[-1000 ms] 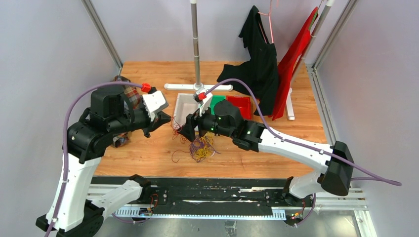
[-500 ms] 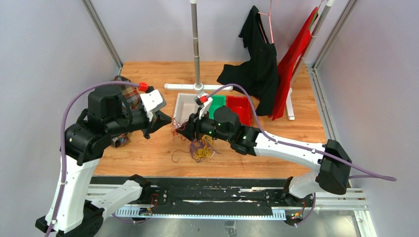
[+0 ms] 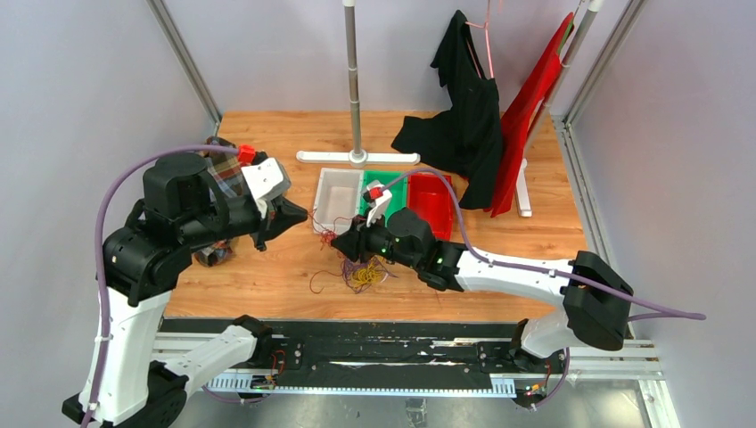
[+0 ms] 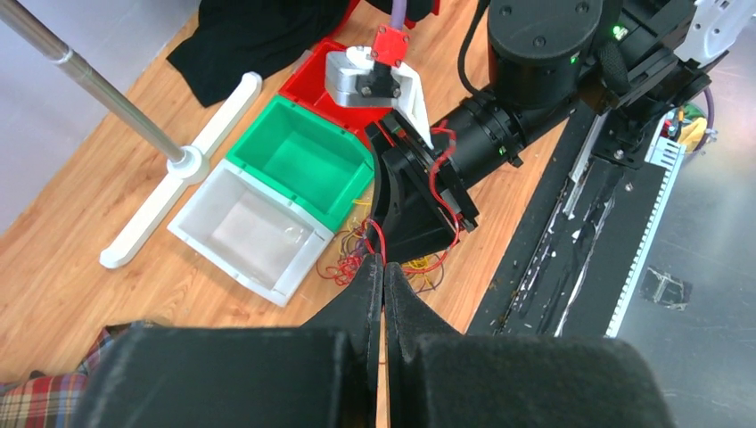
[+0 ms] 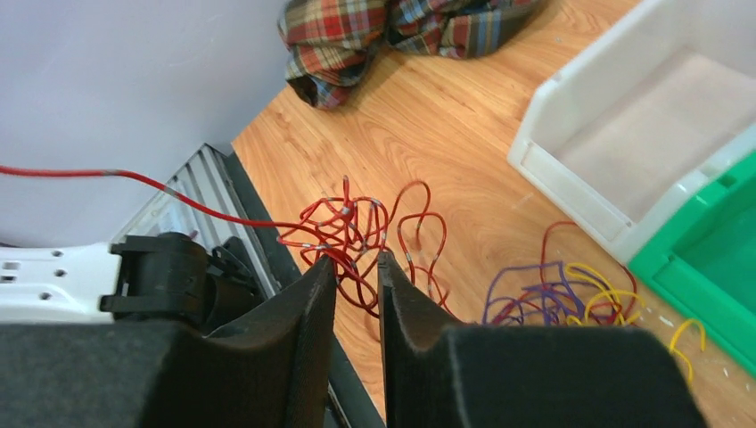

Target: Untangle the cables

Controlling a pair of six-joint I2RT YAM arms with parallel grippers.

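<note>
Red cables [image 5: 352, 223] bunch in a knot over the wooden table [image 5: 428, 134], near the white bin [image 5: 571, 201], with purple and yellow cables [image 5: 553, 299] beside them. My right gripper [image 5: 357, 263] straddles the knot, its fingers nearly together; I cannot tell whether it grips. My left gripper [image 4: 383, 265] is pressed together on one red strand.

The cables [image 3: 361, 267] lie on the table [image 3: 267, 134] before a row of bins [image 3: 392, 180] — stand base [image 3: 357, 158] behind those.
</note>
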